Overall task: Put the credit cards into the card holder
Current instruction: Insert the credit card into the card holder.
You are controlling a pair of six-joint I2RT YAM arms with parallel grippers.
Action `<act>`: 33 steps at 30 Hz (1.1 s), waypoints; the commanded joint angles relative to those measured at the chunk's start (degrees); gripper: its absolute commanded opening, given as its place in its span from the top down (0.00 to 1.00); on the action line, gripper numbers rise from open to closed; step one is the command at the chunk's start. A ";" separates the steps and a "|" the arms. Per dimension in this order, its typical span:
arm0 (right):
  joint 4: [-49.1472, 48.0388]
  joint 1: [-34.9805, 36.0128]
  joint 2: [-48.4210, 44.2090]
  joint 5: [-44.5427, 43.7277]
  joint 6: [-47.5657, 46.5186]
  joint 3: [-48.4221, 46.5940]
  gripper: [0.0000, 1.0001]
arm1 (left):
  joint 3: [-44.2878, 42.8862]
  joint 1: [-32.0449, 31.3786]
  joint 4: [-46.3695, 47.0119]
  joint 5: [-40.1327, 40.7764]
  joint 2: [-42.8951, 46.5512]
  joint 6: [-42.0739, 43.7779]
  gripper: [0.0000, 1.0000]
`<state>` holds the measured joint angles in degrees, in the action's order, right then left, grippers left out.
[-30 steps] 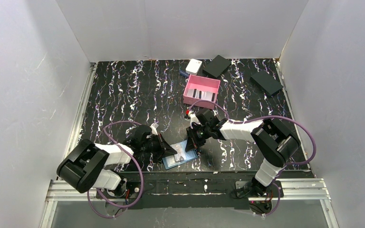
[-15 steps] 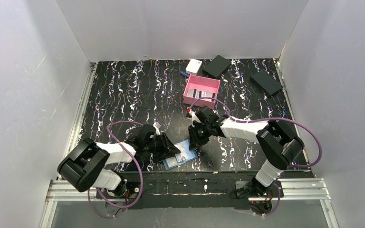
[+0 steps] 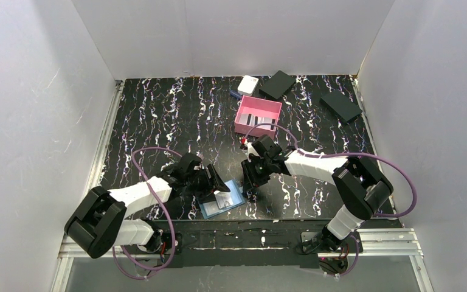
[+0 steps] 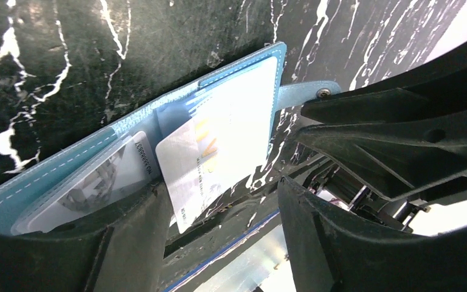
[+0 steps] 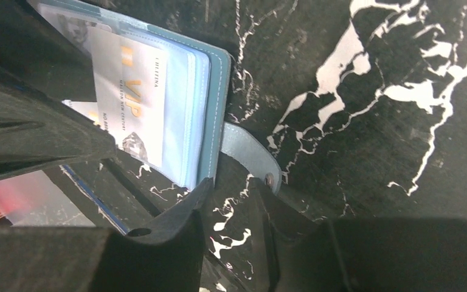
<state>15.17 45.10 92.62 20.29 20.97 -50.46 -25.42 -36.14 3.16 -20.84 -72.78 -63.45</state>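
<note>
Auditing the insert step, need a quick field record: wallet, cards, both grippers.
card holder: open, lying flat
VIP card: partly in a slot, tilted, sticking out
second card: in the other half's pocket
left gripper: open, VIP card's free end inside its gap
right gripper: open, beside snap tab
pink tray: farther back, apart from both grippers

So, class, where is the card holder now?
Top view: the card holder lies open at the table's near edge, between the left arm's and right arm's jaws.
</note>
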 commanded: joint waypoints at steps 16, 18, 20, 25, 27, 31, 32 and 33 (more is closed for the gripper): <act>-17.15 -0.01 3.23 8.74 9.04 6.36 0.73 | -18.06 -7.67 -22.18 13.80 -11.63 -5.71 0.30; -17.21 -0.02 3.15 8.71 9.02 6.54 0.73 | -17.87 -7.70 -22.18 13.22 -10.84 -5.75 0.28; -17.28 -0.01 3.11 8.77 9.04 6.70 0.73 | -18.03 -7.68 -23.97 13.83 -9.38 -5.19 0.27; -17.39 -0.11 3.20 8.88 9.02 6.78 0.74 | -18.34 -7.67 -29.14 17.04 -5.95 -2.87 0.24; -17.41 -0.10 3.22 8.93 9.04 6.72 0.75 | -17.65 -7.68 -27.46 16.29 -6.13 -2.79 0.23; -17.35 -0.04 3.46 8.98 8.92 6.61 0.75 | -18.46 -7.68 -24.63 13.61 -9.43 -2.58 0.22; -17.35 -0.05 3.48 9.05 8.94 6.61 0.75 | -18.69 -7.69 -24.02 13.27 -10.12 -2.52 0.22; -17.39 -0.04 3.52 9.22 9.01 6.63 0.75 | -18.92 -7.67 -23.46 13.13 -10.79 -2.36 0.22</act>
<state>-0.45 44.75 95.39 28.50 29.85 -44.12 -42.60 -43.62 -21.16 -6.87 -81.65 -66.70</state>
